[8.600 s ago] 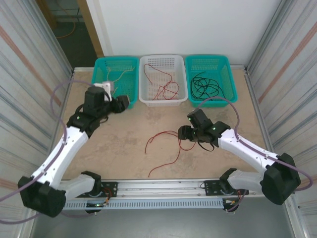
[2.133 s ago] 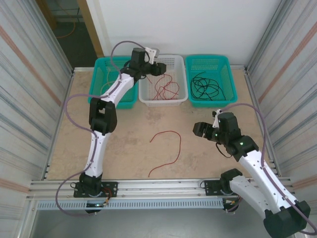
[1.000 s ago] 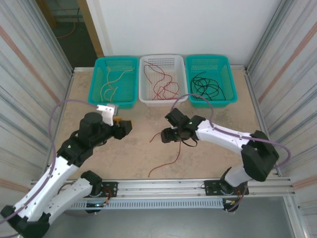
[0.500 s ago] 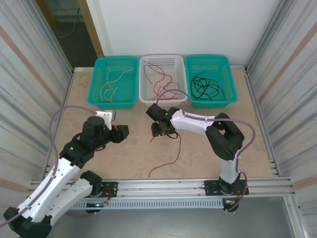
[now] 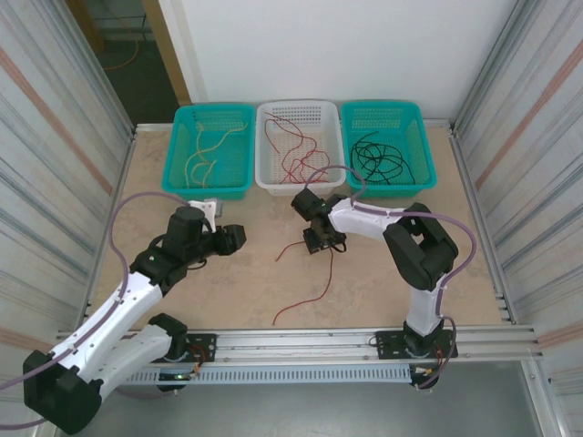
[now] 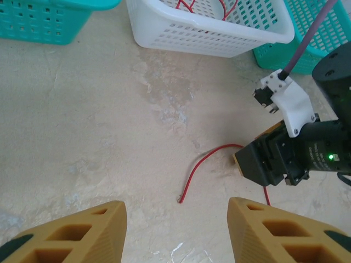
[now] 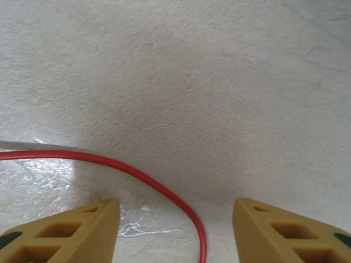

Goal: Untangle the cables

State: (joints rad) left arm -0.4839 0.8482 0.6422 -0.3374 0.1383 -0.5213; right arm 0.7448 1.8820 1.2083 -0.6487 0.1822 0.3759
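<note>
A loose red cable (image 5: 326, 273) lies curved on the table. One end (image 6: 179, 200) rests between the arms and the other trails toward the near edge. My right gripper (image 5: 319, 246) points down over its upper bend, open, and the cable (image 7: 137, 172) runs on the table between its fingers (image 7: 60, 233) without touching them. My left gripper (image 5: 239, 238) hovers open to the left of the cable's end, nothing between its fingertips (image 6: 104, 219). More red cables (image 5: 296, 159) lie in the white basket (image 5: 301, 186), a pale yellow one (image 5: 202, 150) in the left teal basket (image 5: 208, 190), black ones (image 5: 378, 159) in the right teal basket (image 5: 392, 190).
The three baskets stand in a row at the far edge against the wall. Corrugated metal walls close both sides. In the left wrist view the right arm's black wrist (image 6: 274, 159) sits just right of the cable, with the white basket (image 6: 219, 41) beyond it.
The right gripper swung left over the cable, then back right onto its upper bend. The left gripper edged right and forward. The red cable on the table has not moved.
</note>
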